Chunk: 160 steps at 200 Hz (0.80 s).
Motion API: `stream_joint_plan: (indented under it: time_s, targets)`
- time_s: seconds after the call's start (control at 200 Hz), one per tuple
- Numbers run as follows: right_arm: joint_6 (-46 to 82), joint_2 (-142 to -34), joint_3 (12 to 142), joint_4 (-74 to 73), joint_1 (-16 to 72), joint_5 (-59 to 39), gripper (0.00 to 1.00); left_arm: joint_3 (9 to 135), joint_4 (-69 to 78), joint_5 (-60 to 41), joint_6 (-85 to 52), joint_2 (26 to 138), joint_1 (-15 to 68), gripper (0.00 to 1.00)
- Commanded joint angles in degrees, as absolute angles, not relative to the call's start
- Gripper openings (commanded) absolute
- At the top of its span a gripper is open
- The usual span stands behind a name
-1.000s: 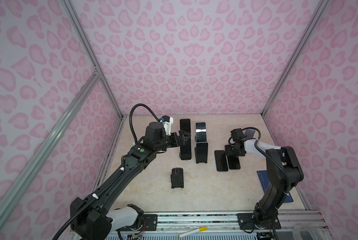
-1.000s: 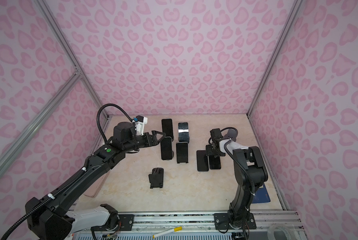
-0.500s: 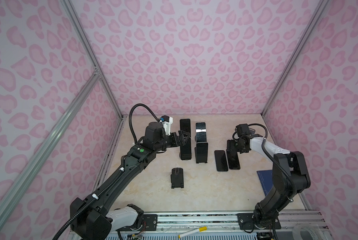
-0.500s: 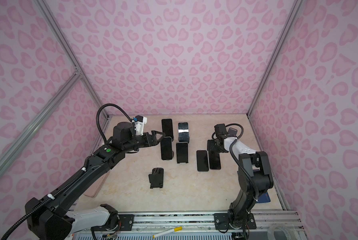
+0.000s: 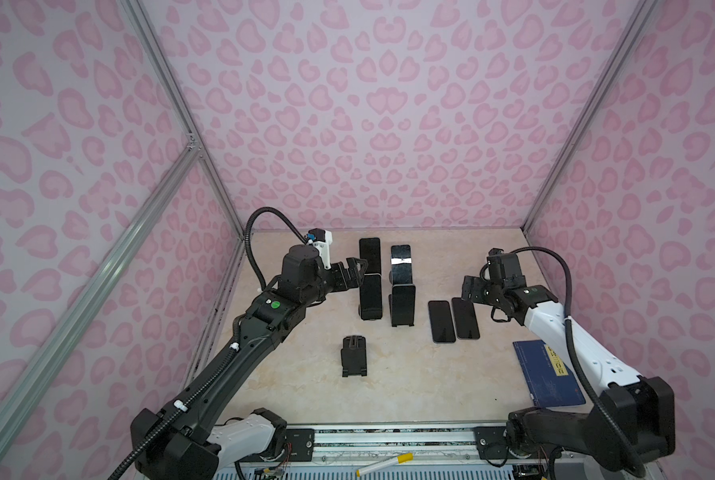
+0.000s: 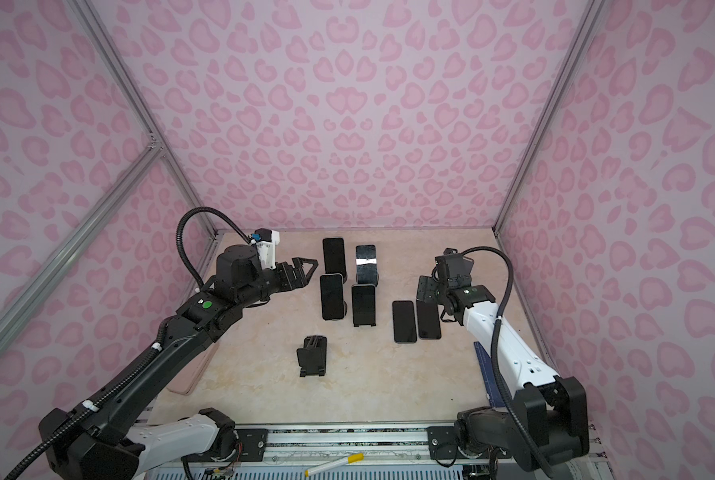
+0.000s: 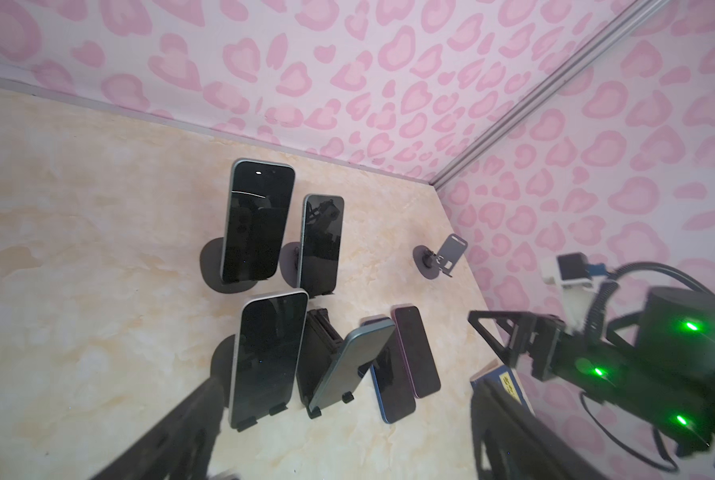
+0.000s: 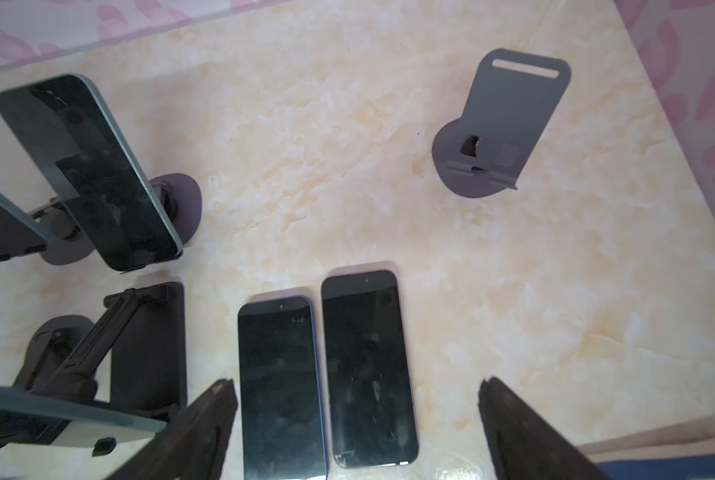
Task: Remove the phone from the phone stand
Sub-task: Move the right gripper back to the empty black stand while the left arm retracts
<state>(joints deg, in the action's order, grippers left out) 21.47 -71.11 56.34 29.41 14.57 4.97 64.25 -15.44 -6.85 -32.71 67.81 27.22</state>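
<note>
Dark-screened phone [image 8: 366, 332] lies flat below the right gripper [image 8: 355, 384], spread wide and empty; left gripper [image 5: 357, 269] wide too.

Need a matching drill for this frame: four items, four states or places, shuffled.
A. right gripper
B. black folding stand
C. blue book
D. phone with glare stripe

1. propped up, back row
2. open, holding nothing
3. empty, no phone on it
4. lying flat, front right

Pairs: A-2, B-3, C-4, D-1
</note>
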Motion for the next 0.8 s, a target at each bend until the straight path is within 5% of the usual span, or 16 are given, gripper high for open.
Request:
stream_joint_plan:
  time_s: [0.0, 0.225, 0.43, 0.795]
  targets:
    - [28.6, -64.9, 53.9, 30.5, 21.2, 15.4, 0.94, 65.6, -18.0, -1.6, -31.5, 67.6, 26.5, 0.96]
    - [43.7, -53.3, 47.2, 29.1, 47.2, 34.9, 0.93, 64.2, -18.9, 7.4, -33.1, 67.1, 26.2, 0.96]
    - [59.0, -57.4, 48.8, 29.5, 69.0, 50.1, 0.93, 63.3, -19.4, 13.2, -36.4, 67.3, 24.2, 0.96]
    - [57.4, -80.9, 62.5, 24.8, 80.3, 49.3, 0.99, 61.5, -19.7, 15.1, -42.3, 66.8, 20.3, 0.96]
